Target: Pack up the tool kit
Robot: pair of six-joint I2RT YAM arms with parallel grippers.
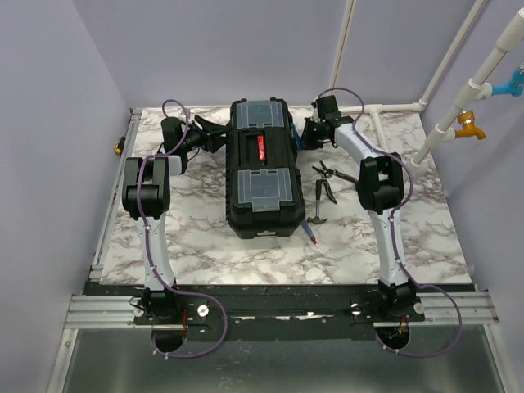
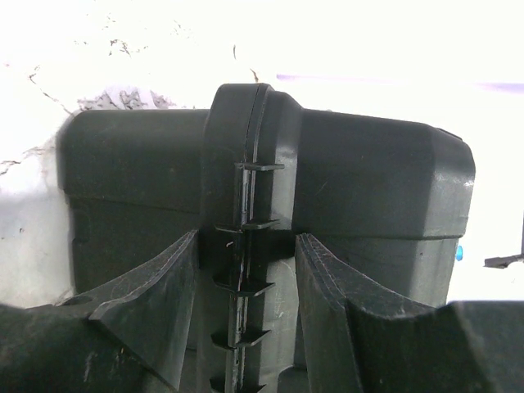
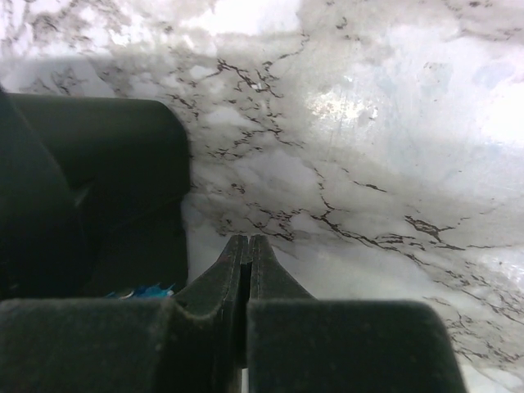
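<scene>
- Two claws flank the closed toolbox [image 1: 262,168], mid-tabletop [image 1: 196,237].
- Left claw [image 2: 246,246] half-wide, apparently clamping its left-side ridge; right claw [image 3: 248,250] pinched shut, empty.
- Hold it steady before unlatching; hammer [image 1: 320,205] lies right.

In the left wrist view the toolbox [image 2: 368,188] runs off the bottom edge, its lower wall hidden behind the fingers [image 2: 155,311] of the left gripper [image 2: 246,237]; the table [image 2: 123,49] at the top is washed out white. Lower left in the right wrist view, a teal patch [image 3: 147,291] is half covered by the right gripper [image 3: 248,239]. In the top view the hand tools [image 1: 321,201] include pliers, a hammer and a screwdriver.
</scene>
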